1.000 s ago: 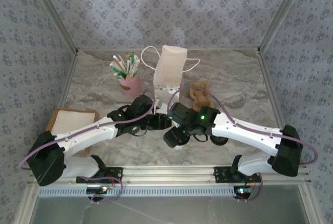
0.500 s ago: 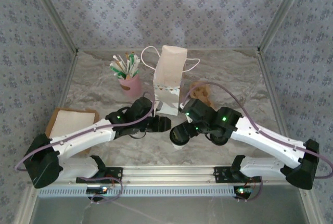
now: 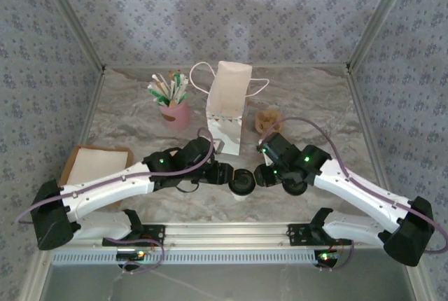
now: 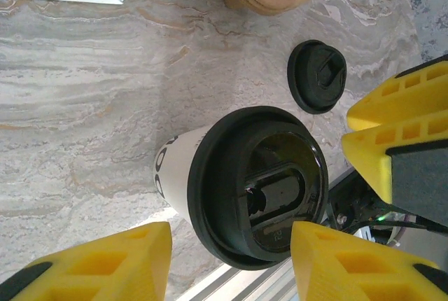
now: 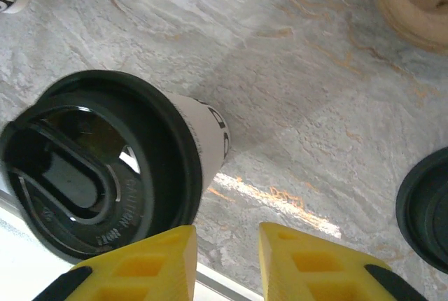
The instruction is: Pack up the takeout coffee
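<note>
The takeout coffee cup [image 3: 243, 183] is white with a black lid and stands near the table's front edge between my two grippers. In the left wrist view the cup [image 4: 255, 185] sits under my left gripper [image 4: 231, 234], whose yellow fingers stand apart on either side of the lid, above it, gripping nothing. From the top, the left gripper [image 3: 225, 174] is just left of the cup. My right gripper [image 3: 260, 175] is just right of it. Its jaws [image 5: 227, 234] stand a narrow gap apart over bare table, beside the cup [image 5: 98, 164]. The white paper bag [image 3: 226, 105] stands upright behind.
A spare black lid [image 4: 317, 75] lies on the table right of the cup. Brown cardboard carriers [image 3: 269, 120] sit right of the bag. A pink cup of stirrers [image 3: 175, 113] stands at the back left, and a napkin box [image 3: 94, 163] at the far left.
My right gripper has come off the top of the cup and moved right, its jaws narrowing. My left gripper has shifted closer to the cup. The lidded cup has stayed put.
</note>
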Motion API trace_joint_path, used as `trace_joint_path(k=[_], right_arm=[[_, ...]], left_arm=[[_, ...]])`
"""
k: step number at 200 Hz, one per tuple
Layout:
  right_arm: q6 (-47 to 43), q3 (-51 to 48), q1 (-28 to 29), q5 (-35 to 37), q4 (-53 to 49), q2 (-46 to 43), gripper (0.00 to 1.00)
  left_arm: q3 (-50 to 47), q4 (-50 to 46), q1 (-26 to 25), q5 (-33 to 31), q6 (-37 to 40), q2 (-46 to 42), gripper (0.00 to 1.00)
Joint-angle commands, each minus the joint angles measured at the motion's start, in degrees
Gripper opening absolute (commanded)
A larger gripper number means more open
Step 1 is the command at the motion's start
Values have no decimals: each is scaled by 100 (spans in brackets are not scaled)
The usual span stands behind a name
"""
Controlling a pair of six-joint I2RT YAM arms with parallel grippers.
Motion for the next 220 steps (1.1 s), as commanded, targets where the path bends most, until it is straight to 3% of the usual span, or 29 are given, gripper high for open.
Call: trace_joint_path(k=[1,125,220], right_arm=[[104,-106,-66,-316,112,-53,31],[-10,-297,-171,-531,551,344,28],[104,-572,-98,-419,494,496,26]], left_arm=[[182,-30,-84,-54,-33,192,49],[282,222,-199,66,-58,795,48],[-41,404,-199,83,-209,950,33]])
